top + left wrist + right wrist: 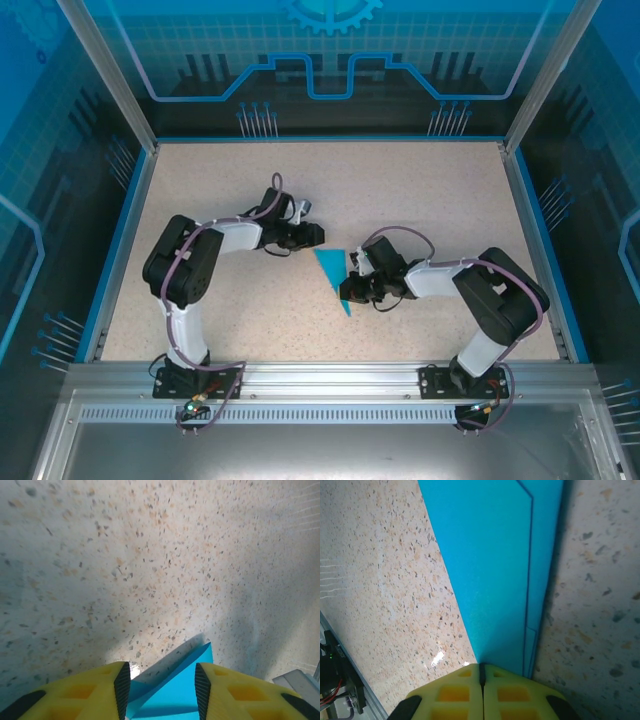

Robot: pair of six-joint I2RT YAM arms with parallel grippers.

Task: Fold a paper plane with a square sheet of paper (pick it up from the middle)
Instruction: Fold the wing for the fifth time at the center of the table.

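The right pincer (481,667) pinches shut on the blue paper (490,555), which stretches out just ahead of it. The left pincer (162,680) is half wide around a corner. Pulling apart wouldn't tear it.

Pretty clearly a robotics lab or test cell, nothing homey about it. Left arm (180,265) and right arm (500,295) bolted side by side onto an aluminium rail (330,378), with cables (400,232) looped along both. Speckled stone-look table (450,190), boxed in by a blue rim (330,139) and extruded aluminium posts (105,70). Translucent blue panels (200,40) all round, printed with a big gear (330,10) and circuit-style lines, total tech-demo vibe. Blocky yellow fingers on the right gripper (481,667). Bare sheet metal (300,450) up front, plus small circuit boards at the arm bases.
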